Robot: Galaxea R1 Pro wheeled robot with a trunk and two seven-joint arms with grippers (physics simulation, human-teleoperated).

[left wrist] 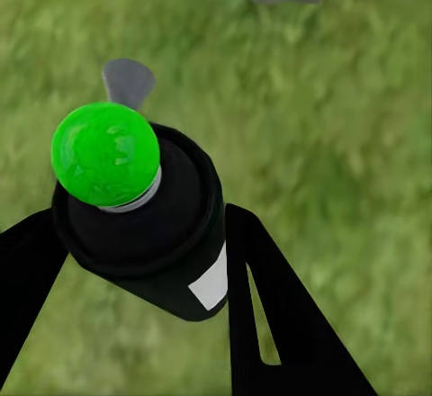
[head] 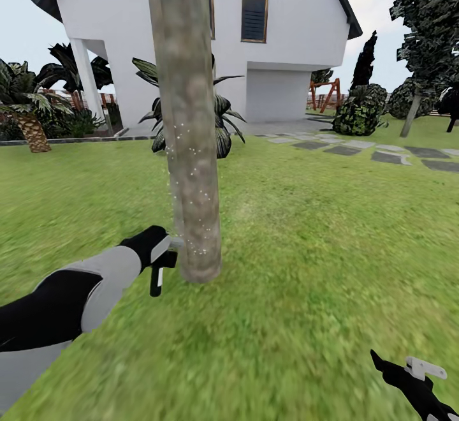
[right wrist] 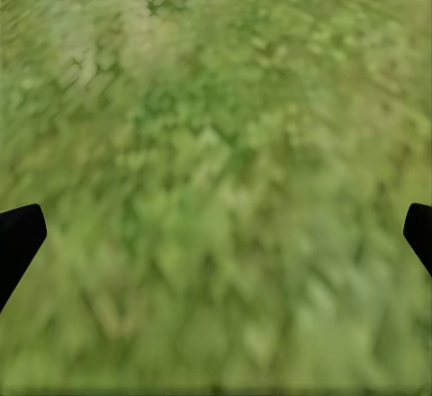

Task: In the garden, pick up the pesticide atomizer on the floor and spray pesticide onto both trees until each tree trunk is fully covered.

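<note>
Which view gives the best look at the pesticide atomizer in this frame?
The left wrist view: the pesticide atomizer sits large between the left gripper's fingers, dark body and green cap clear. The head view shows it small beside the tree trunk. The right wrist view looks at grass.

The pesticide atomizer was a dark, stubby cylinder with a white label patch on its side and a glossy green ball on top (no red showed on it), sitting in the left-centre of the left wrist view. In the head view it sat low and left of centre, just left of the base of the tree trunk. That trunk stood upright as a thick, mottled grey-brown column, dotted with small white specks along its lower half, rooted in bright green grass.
</note>
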